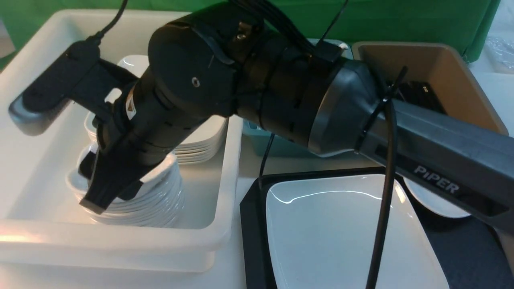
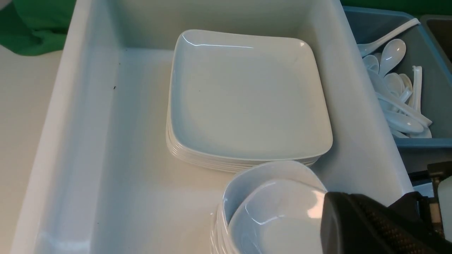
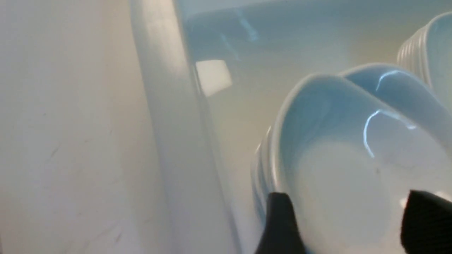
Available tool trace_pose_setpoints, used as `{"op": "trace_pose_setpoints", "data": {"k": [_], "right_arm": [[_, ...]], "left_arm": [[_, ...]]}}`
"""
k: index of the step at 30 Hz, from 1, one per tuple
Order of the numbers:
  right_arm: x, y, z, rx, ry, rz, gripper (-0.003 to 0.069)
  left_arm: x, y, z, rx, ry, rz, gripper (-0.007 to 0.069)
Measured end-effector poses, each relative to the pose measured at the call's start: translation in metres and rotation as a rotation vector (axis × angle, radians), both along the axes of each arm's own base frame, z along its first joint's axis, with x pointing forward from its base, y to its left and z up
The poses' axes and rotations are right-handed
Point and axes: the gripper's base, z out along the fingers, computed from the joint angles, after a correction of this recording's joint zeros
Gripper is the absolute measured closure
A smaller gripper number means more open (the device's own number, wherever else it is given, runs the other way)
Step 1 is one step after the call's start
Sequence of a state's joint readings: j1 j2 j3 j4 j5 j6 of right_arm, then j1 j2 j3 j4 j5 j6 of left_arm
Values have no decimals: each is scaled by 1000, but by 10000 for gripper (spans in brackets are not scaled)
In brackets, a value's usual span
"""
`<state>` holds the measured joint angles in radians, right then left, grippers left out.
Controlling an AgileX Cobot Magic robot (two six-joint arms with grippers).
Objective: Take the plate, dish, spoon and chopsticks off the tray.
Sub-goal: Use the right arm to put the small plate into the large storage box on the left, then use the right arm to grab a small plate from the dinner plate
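Now, from the front: inside the white tub [image 1: 231, 160], at its near end, a stack of small dishes with the dish [image 1: 162, 170] lying on top. Directly above that stack, the right pincer [image 1: 112, 196], jaws spread wide, holding nothing. Just beside the tub's right wall, the tray [image 1: 251, 237] carrying the plate [image 1: 341, 233], well apart from the pincer. No spoon or chopsticks to be made out on the tray; part of the tray hidden under the arm.

Next, the left wrist: looking down into the tub. Toward its far end, a pile of square plates [image 2: 247, 95]; at its near end, the dish [image 2: 279, 215] nested atop its stack, with a black pincer finger overlapping its rim. Beyond the tub's right wall, a blue bin [image 2: 423, 143] of white spoons [image 2: 395, 81]. At the lower right, the left pincer, closed; no telling whether on anything.

Last, the right wrist: two black fingertips [image 3: 279, 218] set far apart on either side of the dish's bowl, not pinching it; touching or not, hard to say.

Still to be cleared, the plate: glazed, stiff, slippery, breakable, heavier than the dish and too wide to span. Best taken by pinching the raised rim on the edge nearest the tub, deep and firm, then carried level
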<state>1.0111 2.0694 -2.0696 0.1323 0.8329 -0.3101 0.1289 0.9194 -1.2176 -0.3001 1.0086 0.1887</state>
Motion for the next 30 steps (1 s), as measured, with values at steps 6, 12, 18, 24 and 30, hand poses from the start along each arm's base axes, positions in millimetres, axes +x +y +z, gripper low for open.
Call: {"op": "trace_pose_setpoints", "data": {"k": [6,12,18,24,30], "right_arm": [[-12,-36,43,-67,-18,-37,171],[26,-146,96,-204,-135,-403,556],[54,-261,75,-250,37,-731,605],[57,-350,-4,-396,319,-993,428],[52,-368,-75,-423,395,-980,196]], "left_arm": [[0,-4,1,-6,-16,-54,621],[5,-24,5,-117,-58,-265,621],[14,-47,-3,-132,-5,-467,621],[26,-85,-23,-83,122,-605,621],[44,-133,-56,7,270,-679,621]]}}
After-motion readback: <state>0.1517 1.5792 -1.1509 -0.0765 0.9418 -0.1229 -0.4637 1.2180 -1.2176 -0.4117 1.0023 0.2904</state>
